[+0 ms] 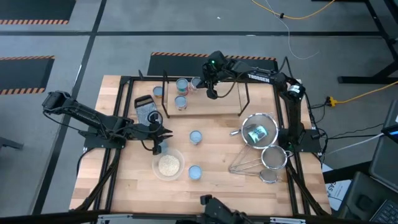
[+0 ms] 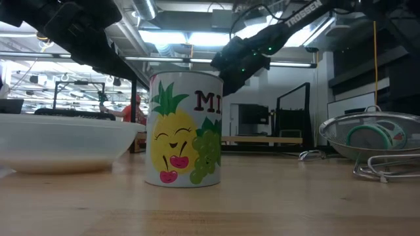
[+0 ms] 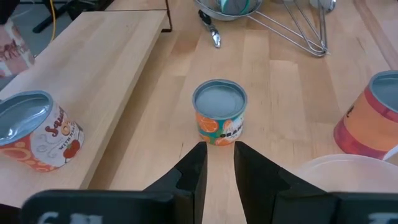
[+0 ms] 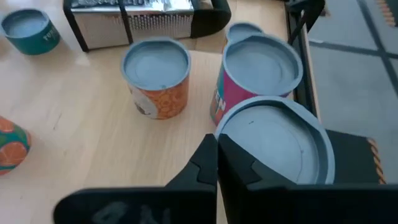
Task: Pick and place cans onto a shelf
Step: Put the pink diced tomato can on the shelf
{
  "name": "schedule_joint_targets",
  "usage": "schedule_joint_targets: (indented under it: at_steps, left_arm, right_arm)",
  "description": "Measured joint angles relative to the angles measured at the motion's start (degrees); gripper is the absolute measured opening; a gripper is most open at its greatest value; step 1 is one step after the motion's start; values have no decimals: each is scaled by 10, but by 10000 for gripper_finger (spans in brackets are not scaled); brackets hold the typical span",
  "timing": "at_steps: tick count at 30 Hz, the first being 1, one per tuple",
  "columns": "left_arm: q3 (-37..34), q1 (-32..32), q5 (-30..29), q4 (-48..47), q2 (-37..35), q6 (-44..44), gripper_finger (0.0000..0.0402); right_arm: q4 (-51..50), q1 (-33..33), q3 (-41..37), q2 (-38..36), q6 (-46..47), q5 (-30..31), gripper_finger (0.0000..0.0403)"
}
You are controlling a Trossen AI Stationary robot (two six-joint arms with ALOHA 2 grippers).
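Two arms work here. At 12 o'clock, the right gripper (image 1: 212, 93) hangs over the shelf (image 1: 211, 107), pinched on no can. At 9 o'clock, the left gripper (image 3: 218, 163), narrowly open and empty, aims at a round, shiny-topped orange can (image 3: 219, 120) on the wooden counter (image 1: 217, 162).

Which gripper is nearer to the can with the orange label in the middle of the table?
Left. The left gripper is just beside the can; the right gripper is farther away, over the shelf.
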Motion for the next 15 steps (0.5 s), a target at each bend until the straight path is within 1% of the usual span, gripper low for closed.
schedule_joint_targets:
  at_steps: [6,15]
  left_arm:
    - [0,0,0,0,0,0,75]
    - [0,0,-1,0,0,0,71]
  right_arm:
    - [-39,-7,9,11,-25,2,2]
    - [-49,-11,10,26,-25,2,3]
